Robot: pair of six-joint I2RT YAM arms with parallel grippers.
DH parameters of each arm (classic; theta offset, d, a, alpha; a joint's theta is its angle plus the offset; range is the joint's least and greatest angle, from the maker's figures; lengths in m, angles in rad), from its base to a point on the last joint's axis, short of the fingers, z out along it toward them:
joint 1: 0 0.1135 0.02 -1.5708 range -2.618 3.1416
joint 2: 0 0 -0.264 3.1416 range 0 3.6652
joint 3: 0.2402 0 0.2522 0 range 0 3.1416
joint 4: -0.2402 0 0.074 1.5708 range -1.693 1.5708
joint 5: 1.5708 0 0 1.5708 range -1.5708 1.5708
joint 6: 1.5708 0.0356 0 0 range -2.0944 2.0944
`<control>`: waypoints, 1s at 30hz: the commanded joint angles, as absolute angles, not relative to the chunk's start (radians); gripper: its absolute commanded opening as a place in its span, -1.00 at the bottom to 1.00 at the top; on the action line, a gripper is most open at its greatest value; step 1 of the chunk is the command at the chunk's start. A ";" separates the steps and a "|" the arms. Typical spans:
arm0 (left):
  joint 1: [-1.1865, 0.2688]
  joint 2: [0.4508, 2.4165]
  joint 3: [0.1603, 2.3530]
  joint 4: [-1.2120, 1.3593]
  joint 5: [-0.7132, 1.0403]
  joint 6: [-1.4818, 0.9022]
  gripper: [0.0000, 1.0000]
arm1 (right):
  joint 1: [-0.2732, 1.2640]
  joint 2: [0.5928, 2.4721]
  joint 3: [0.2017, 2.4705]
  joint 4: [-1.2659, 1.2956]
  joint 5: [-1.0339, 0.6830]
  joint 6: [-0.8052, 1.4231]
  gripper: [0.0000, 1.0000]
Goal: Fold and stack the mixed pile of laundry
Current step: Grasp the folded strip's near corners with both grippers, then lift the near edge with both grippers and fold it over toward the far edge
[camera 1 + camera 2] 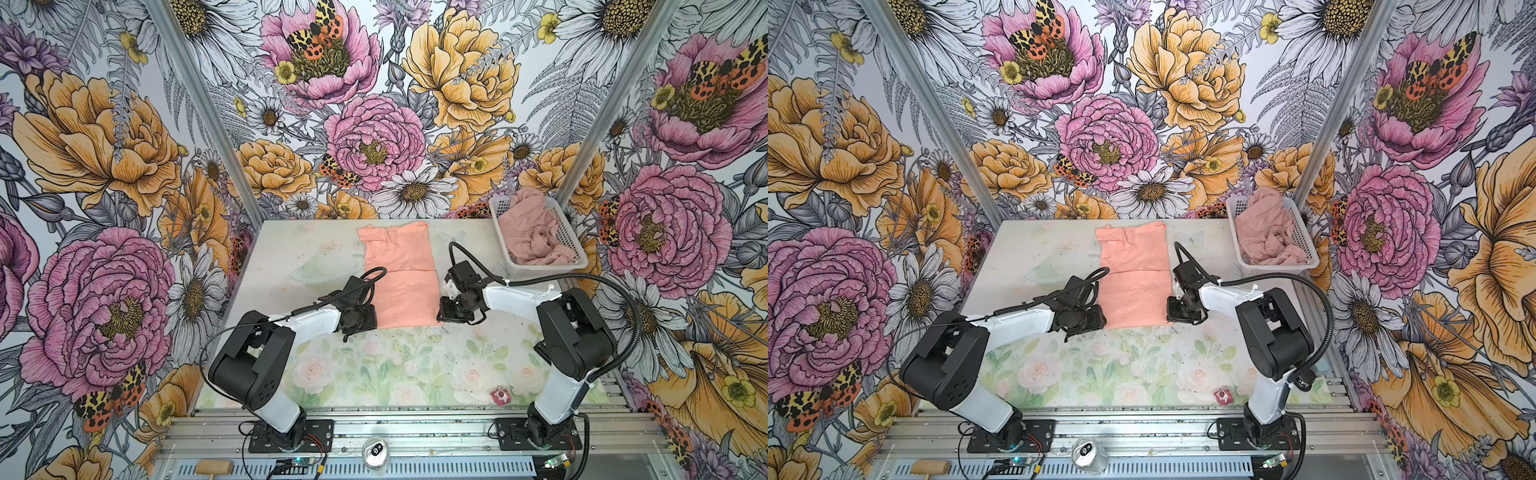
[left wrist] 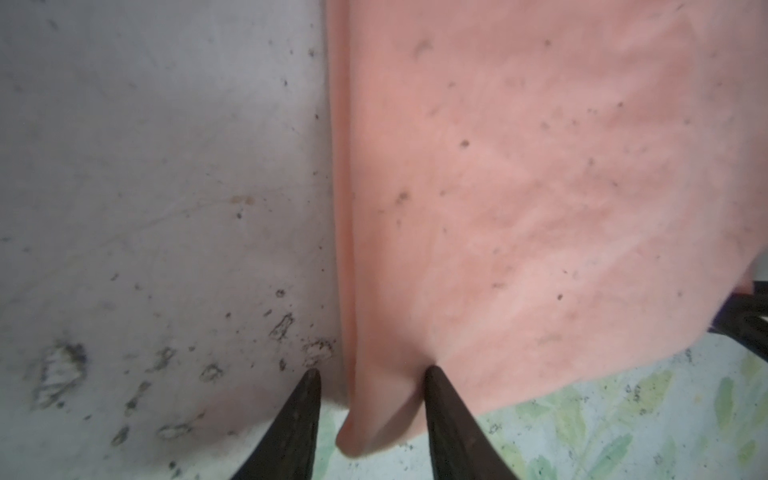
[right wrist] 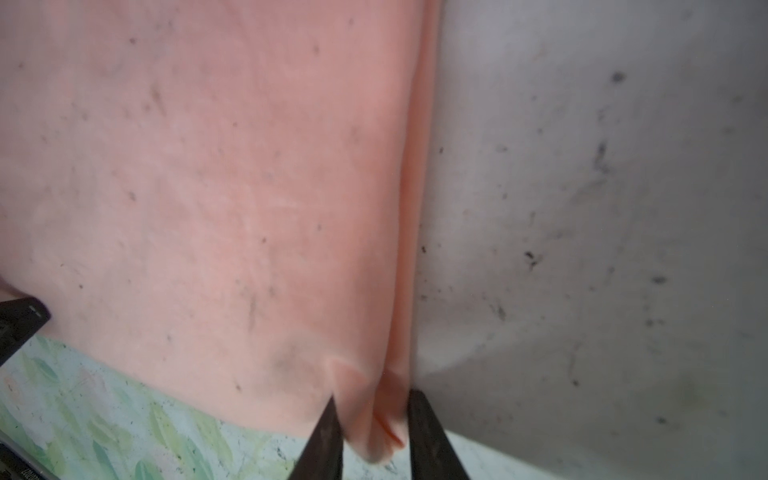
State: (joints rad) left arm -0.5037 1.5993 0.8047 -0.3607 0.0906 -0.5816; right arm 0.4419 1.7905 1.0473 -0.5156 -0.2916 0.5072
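Observation:
A peach-orange T-shirt lies flat on the table as a long folded strip, with no graphic showing. My left gripper sits at its near left corner. The jaws stand open astride that corner: one finger touches the cloth and the other stands clear of it. My right gripper is at the near right corner, shut on a bunched fold of the T-shirt. The dusty-pink garment lies crumpled in the basket.
A white perforated basket stands at the back right corner of the table. A small red object lies near the right arm's base. A can and a wooden mallet rest on the front rail.

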 commanded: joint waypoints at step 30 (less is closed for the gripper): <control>-0.563 1.543 0.744 -0.480 0.123 -0.656 -1.00 | 0.462 1.644 0.920 -0.571 -0.274 0.552 -1.00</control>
State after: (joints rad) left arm -0.5400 1.5864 0.7792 -0.3599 0.1005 -0.6312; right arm 0.4526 1.7176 0.9596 -0.4965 -0.2848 0.5312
